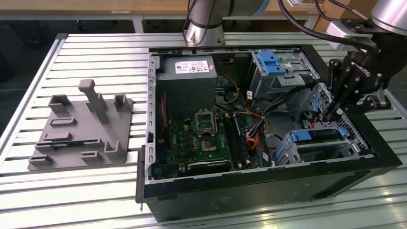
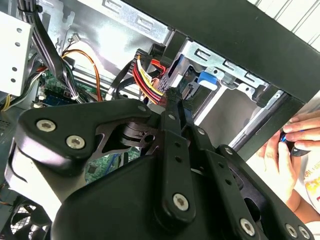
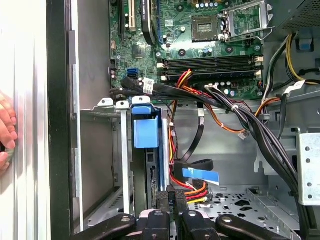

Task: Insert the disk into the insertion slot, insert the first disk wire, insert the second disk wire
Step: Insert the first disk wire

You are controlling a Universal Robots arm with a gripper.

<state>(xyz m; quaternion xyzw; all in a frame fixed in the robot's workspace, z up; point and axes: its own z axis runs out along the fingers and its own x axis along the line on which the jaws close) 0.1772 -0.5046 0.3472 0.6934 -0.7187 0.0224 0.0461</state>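
Open black computer case lies on its side on a slatted metal counter.

Writing seen, none transcribed:
- White printed label on the grey power supply, well apart from the insertion slot, across the green motherboard.
- White lettering down the black housing above the jaws.
- Small white sticker on a black cable, between motherboard and slot.
- Plain blue tag on a flat black cable near the slot.

Insertion slot: perforated grey cage in a corner of the case. The disk sits inside the slot, with its blue caddy handle showing at the slot's mouth.

Jaws: nearly together, apparently clamped on the black end of the power wire, a red, yellow and black bundle. Jaw tips hang just beside the disk, away from its handle end, at the slot's end away from the motherboard.

Taller bay with blue latch stands near the slot, along the same case wall. A person's hand rests outside the case wall nearest the slot. Grey fixture plate sits on the counter, well apart from the slot, beyond the case.
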